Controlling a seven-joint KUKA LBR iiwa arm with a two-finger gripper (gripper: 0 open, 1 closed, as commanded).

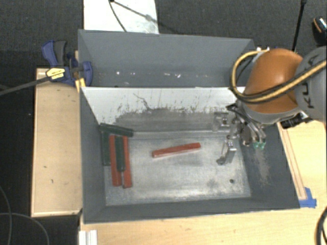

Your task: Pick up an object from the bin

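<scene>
At the left side of the grey bin (168, 55) lies a bunch of long sticks (117, 160). Some are red and some are dark green. They lie side by side, touching each other, close to the left wall. They point from far to near. One more dark stick (116, 131) lies across their far ends.

In the middle of the floor lies a single red stick (176, 150), all by itself. It lies flat and runs left to right, with its right end a little farther away than its left end. It is well apart from the bunch.

To the right of it is the claw (225, 157), made of shiny metal. It hangs down into the right part of the bin, near the right end of the single red stick but apart from it. I cannot tell if the claw is released or clenched.

Above the claw is the arm's round orange cover (268, 80), with a yellow and black cable (240, 65) looped round it.
</scene>
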